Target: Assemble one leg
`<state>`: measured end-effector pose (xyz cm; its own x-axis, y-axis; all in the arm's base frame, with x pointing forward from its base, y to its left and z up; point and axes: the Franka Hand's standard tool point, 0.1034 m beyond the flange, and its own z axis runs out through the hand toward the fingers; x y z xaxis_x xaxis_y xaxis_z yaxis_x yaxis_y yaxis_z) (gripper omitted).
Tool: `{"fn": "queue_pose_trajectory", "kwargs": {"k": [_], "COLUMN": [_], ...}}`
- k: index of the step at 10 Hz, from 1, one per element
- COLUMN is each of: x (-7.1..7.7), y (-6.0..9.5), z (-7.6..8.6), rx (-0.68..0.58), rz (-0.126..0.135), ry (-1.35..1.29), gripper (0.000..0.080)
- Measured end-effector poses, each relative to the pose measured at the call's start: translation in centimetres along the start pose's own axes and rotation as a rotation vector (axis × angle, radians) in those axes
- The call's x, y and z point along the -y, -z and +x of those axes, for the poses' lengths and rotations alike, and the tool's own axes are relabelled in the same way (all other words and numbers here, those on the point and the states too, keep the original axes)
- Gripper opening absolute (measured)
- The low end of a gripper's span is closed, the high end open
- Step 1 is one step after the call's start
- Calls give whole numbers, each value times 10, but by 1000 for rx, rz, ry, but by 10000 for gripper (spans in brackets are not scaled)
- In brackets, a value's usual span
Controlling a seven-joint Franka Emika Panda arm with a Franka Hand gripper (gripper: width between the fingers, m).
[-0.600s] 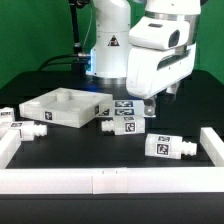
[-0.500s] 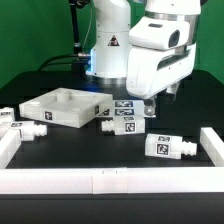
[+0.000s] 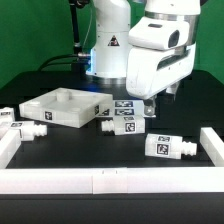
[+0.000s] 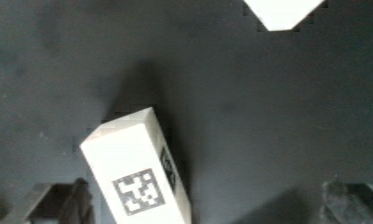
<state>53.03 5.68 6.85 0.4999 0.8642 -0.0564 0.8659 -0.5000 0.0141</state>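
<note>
Leg (image 3: pixel 120 124) lies flat on the black tabletop (image 3: pixel 90 155), at 4 o'clock from the white panel (image 3: pixel 58 106). Gripper (image 3: pixel 150 106) hangs near, at 2 o'clock of the leg. Wrist view: gripper (image 4: pixel 204 205) fingers apart, holding nothing, with the second leg (image 4: pixel 138 168) between them, nearer one finger. Second leg (image 3: pixel 168 147) at 4 o'clock, third leg (image 3: pixel 24 127) at 9. Low white wall (image 3: pixel 100 182) rims the tabletop, green backdrop (image 3: pixel 30 40) behind.

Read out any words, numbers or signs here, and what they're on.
No readable words or numbers.
Triangular warning sticker on the white robot base: symbol too small to read.
Square black-and-white tag on the small white blocky plastic leg: pattern, not text.
</note>
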Motion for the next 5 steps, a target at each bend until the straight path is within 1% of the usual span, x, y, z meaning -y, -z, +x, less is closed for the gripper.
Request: {"fn": "queue_pose_trajectory", "kwargs": {"k": [1,3,4,5], "x": [-9,-33,-38,-30], "y": [-7,-22,-28,-36], "z": [2,14,21,27], "rx": [-12,-30,-36,-39], "rz": [-6,-14,-14,-1], "ry": [59,109,117,106], "gripper": [649,649,649,649]}}
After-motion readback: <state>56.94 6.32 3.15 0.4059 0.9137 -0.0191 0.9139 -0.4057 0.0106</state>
